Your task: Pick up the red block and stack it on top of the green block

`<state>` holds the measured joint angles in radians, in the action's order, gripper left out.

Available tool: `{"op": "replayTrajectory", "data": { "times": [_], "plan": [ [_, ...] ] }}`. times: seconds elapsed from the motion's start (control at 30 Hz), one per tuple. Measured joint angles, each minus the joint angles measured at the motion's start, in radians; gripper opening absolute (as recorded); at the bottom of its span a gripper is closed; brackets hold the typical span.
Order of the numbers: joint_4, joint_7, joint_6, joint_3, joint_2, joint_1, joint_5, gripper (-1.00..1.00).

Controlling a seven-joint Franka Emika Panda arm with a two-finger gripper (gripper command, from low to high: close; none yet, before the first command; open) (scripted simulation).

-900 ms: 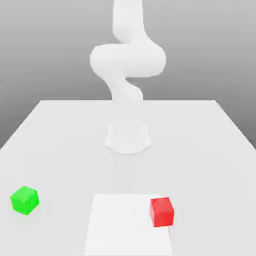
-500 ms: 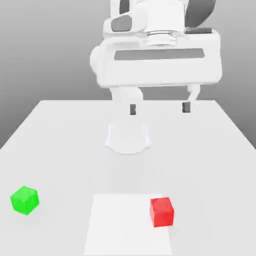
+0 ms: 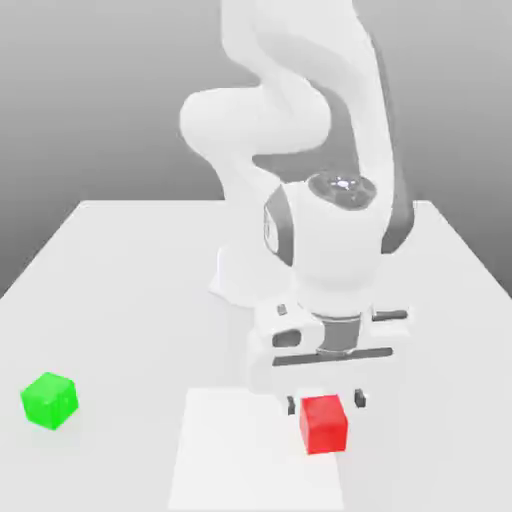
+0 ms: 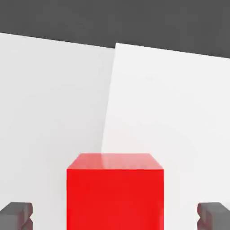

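Right, your white 2-finger gripper (image 3: 326,400) is released, fingers spread wide with 1 on each side of the bright red matte cube (image 3: 324,425) — at the near right of the white tabletop (image 3: 130,330). The bright green matte cube (image 3: 50,401) sits at the near left — well apart from the red 1.

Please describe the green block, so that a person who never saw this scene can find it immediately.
On the big pale table, look to the exterior view's left of the bright white square patch. The small green cube sits there, turned cornerwise; its color separates it from the similar-sized red cube.
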<state>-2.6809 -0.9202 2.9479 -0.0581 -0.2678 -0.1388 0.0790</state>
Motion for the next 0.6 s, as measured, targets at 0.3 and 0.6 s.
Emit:
{"op": "replayTrajectory", "data": {
  "times": [0.3, 0.6],
  "plan": [
    [-0.008, 0.010, -0.044, -0.013, 0.052, 0.009, -0.013, -1.00],
    [-0.006, 0.232, -0.211, 0.031, 0.215, 0.171, -0.068, -1.00]
  ]
}}
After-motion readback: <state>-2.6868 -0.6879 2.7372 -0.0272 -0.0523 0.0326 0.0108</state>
